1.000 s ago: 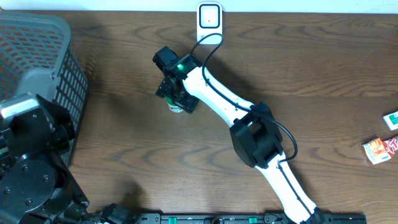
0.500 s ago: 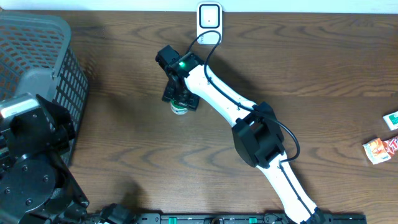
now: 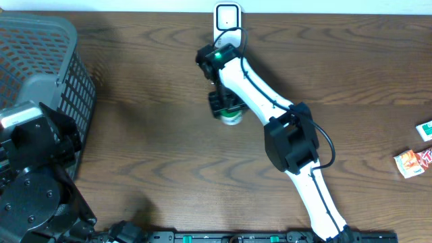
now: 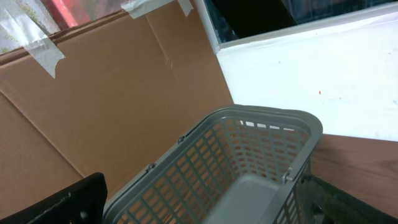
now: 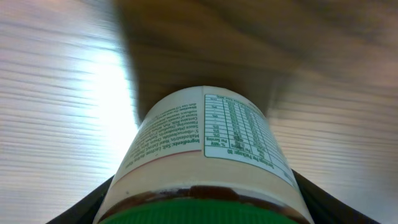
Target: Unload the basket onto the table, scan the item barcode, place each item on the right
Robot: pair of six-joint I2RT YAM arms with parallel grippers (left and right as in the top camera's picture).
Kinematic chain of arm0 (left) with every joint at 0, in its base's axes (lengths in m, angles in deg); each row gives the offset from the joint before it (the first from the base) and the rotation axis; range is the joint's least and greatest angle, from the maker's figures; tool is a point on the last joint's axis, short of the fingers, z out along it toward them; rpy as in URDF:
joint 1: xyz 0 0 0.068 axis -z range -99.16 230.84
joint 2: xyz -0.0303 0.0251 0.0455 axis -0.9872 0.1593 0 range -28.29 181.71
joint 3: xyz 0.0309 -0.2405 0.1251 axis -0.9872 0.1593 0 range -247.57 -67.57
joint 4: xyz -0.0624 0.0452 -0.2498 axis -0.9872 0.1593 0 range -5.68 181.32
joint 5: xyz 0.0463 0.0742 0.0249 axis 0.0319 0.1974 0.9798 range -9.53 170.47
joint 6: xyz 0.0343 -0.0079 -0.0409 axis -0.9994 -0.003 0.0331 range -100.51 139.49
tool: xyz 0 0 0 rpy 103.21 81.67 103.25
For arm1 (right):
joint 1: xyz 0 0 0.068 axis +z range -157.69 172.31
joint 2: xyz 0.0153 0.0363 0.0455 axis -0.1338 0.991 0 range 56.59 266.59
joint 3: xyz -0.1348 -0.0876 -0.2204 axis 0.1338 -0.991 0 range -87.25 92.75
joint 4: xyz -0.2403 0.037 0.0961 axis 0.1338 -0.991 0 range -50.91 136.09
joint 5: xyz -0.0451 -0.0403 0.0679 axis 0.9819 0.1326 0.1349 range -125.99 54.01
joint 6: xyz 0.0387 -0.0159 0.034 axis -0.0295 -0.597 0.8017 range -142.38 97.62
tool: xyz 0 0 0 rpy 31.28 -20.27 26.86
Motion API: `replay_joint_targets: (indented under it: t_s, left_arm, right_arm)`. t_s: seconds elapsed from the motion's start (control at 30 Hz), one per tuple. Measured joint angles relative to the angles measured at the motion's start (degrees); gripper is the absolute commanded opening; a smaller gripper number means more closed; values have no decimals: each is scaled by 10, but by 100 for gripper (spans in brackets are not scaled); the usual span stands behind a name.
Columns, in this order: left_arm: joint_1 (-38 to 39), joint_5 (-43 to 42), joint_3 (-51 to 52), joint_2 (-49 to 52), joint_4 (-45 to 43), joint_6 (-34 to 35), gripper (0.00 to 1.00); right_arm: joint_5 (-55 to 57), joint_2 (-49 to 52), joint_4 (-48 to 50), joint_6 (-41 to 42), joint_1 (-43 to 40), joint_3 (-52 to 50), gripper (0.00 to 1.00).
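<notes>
The item is a jar (image 5: 205,143) with a white label, a nutrition table and a green lid. My right gripper (image 5: 202,208) is shut on it, a black finger (image 5: 87,208) on each side. Its barcode does not show in any view. From above, the jar (image 3: 231,119) hangs below the right gripper (image 3: 225,106), a short way in front of the white scanner (image 3: 227,18) at the table's far edge. My left gripper (image 4: 205,211) is open and holds nothing above the grey basket (image 4: 249,155).
The grey basket (image 3: 40,40) fills the table's left end, with the left arm (image 3: 34,175) in front of it. An orange snack packet (image 3: 413,162) and a small green-and-white pack (image 3: 425,129) lie at the far right. A cardboard wall (image 4: 112,93) stands behind the basket.
The right arm has swung to the right with the jar, bringing it in line with the scanner. Its jaws narrowed onto the jar. The left arm has not moved.
</notes>
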Motion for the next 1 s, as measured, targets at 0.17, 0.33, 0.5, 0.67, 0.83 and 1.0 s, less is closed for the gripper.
replay_joint_targets:
  t_s: [0.17,0.33,0.5,0.67,0.83,1.0]
  left_arm:
    - [0,0,0,0,0,0,98]
    - [0,0,0,0,0,0,98]
    - [0,0,0,0,0,0,98]
    - [0,0,0,0,0,0,98]
    - [0,0,0,0,0,0,98]
    - [0,0,0,0,0,0,98]
  right_arm:
    - [78,1,-13,-54,-5,0,71]
    - [90,1,3,-70,4,0,82]
    - [58,1,21,-67,16,0,90]
    - [18,1,9,-27,17,0,97]
    - [-20,1,-10,59,16,0,98]
    - [-63,1,-15,141,15,0,97]
